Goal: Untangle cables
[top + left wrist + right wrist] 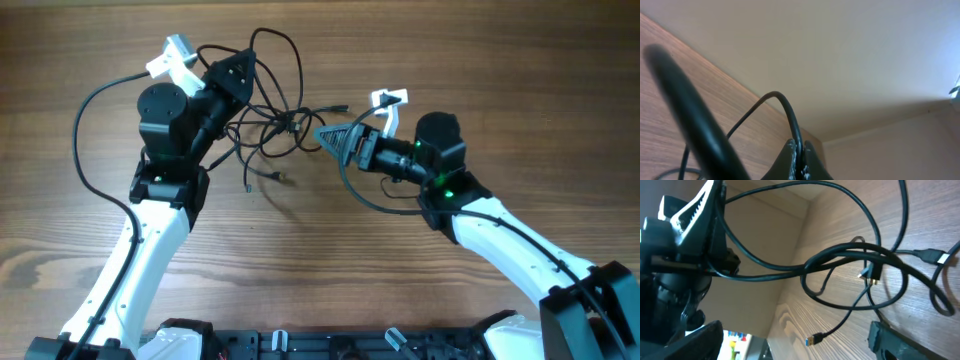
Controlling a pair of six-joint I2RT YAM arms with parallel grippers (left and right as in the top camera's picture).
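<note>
Left end effector [799, 149] clamped on cables [845, 252], right end effector [325, 135] state unclear

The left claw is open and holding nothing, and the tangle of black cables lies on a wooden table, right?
Not quite. The left wrist view shows the left claw shut on a black cable, not open. The rest is wrong too: the tangle hangs above the wooden table.
</note>
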